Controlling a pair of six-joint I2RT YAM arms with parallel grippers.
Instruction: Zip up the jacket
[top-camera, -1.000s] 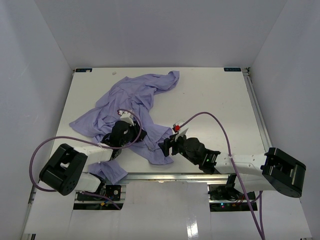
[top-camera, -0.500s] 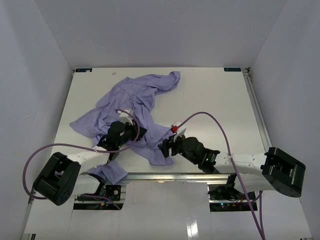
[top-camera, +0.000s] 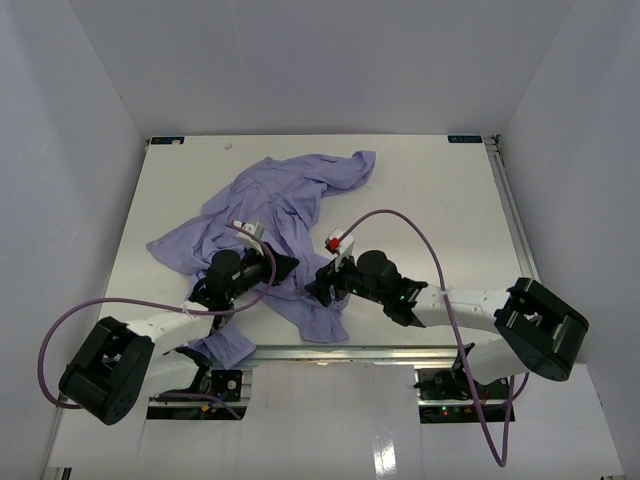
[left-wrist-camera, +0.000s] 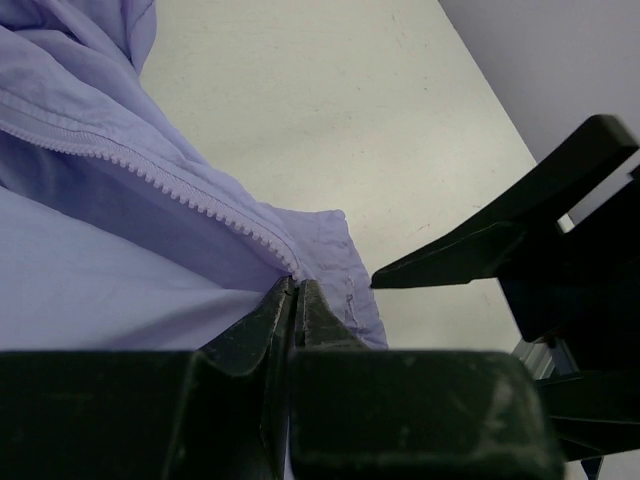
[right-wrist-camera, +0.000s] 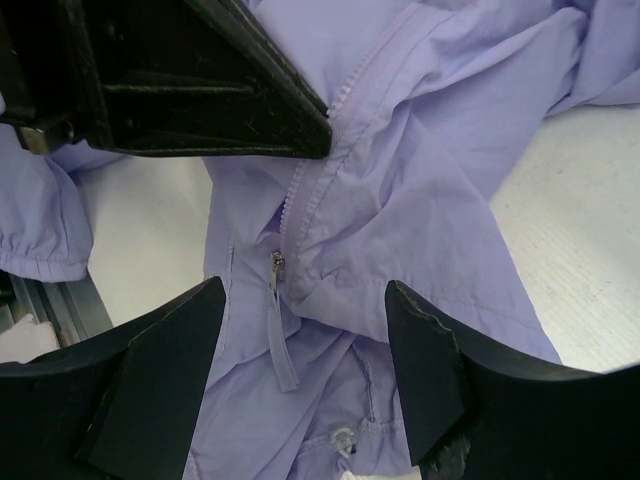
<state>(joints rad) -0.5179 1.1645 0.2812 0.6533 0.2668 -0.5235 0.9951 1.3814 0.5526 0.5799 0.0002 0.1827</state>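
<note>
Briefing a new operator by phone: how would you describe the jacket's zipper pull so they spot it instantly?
Start at the lavender jacket crumpled on the white table, then go to its near hem. There the zipper pull is the small grey metal slider ending the tooth row, with a fabric tab hanging below it.

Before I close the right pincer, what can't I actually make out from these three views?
1. Right wrist: whether both zipper rows meet in the zipper slider; folds of the jacket cover that spot.
2. Top external: the zipper slider itself is too small and sits under the right pincer.
3. Left wrist: how much cloth the left pincer holds; its own fingers cover the pinch.
</note>
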